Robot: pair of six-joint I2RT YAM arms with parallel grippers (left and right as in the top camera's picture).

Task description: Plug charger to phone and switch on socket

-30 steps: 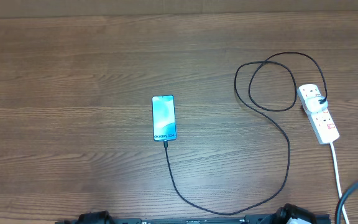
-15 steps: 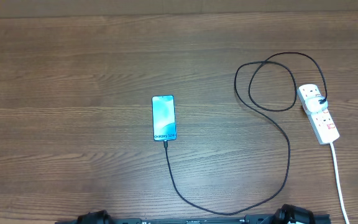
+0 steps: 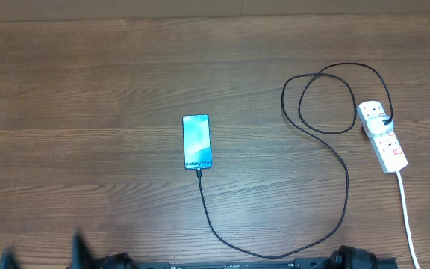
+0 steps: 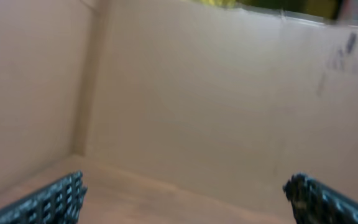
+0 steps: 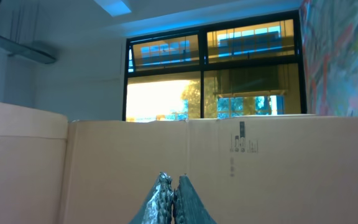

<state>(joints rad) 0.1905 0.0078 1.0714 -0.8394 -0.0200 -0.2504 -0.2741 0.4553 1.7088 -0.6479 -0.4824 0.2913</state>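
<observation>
The phone (image 3: 196, 141) lies face up mid-table, screen lit. The charger (image 3: 347, 179) runs as a thin black cable from the phone's near end, where its tip (image 3: 198, 171) touches the phone, round in loops to a white plug (image 3: 387, 122) in the socket (image 3: 382, 137), a white power strip with red switches at the right. My left gripper (image 4: 185, 186) is open and empty, facing a cardboard wall; a dark blur of it (image 3: 77, 250) shows at the near left edge. My right gripper (image 5: 174, 180) is shut and empty, pointing up at cardboard; it is out of the overhead view.
The strip's white cord (image 3: 407, 209) runs to the near right edge. A cardboard wall (image 4: 229, 93) borders the table, also seen in the right wrist view (image 5: 260, 162) below a window. The arm bases (image 3: 349, 259) sit at the near edge.
The dark shape of the right arm at the right edge has left the overhead view. A blurred part of the left arm has appeared at the near left. Phone, cable and strip have not moved.
</observation>
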